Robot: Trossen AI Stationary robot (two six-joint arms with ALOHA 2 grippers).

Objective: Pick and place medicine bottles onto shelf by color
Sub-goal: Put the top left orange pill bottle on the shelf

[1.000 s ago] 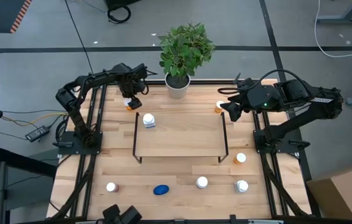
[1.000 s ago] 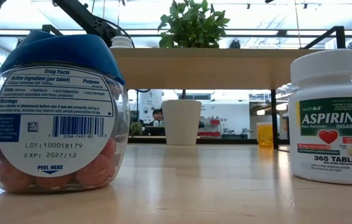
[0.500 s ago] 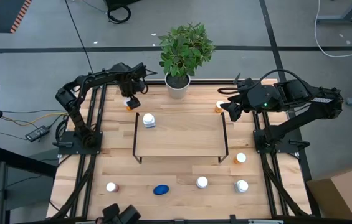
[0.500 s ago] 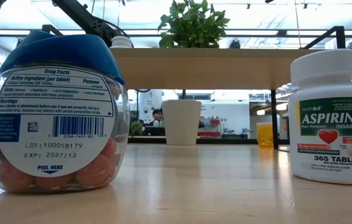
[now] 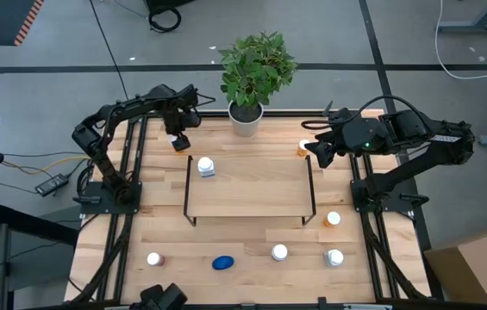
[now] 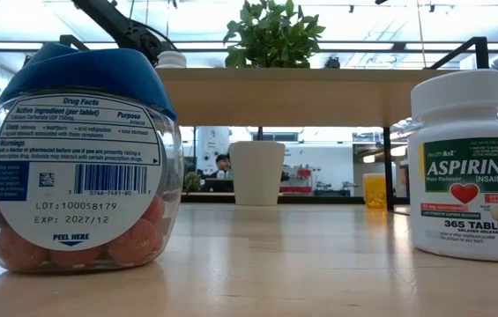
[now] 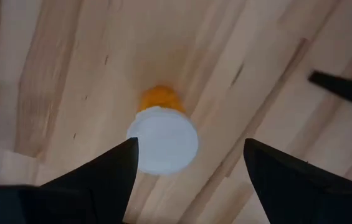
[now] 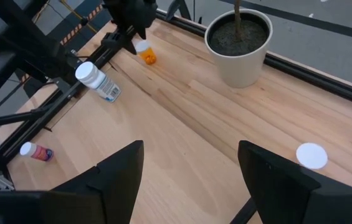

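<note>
An orange bottle (image 7: 162, 140) with a white cap stands upright on the table at the far left, next to the shelf (image 5: 250, 185). My left gripper (image 7: 188, 162) points straight down over it, open, with one finger on each side of the cap; in the high view the left gripper (image 5: 178, 140) hides the bottle. A white bottle (image 5: 205, 165) stands on the shelf's far left corner. My right gripper (image 8: 191, 168) waits open, raised at the far right, near another orange bottle (image 5: 304, 147).
A potted plant (image 5: 246, 116) stands at the far edge, between the arms. Along the near edge stand a reddish bottle (image 5: 153, 258), a blue bottle (image 5: 222, 263) and two white ones (image 5: 279, 252) (image 5: 335, 257). An orange bottle (image 5: 333, 219) stands right of the shelf.
My left gripper has rolled a little about its downward line above the orange bottle and now covers it in the high view. The bottle has stayed where it was.
</note>
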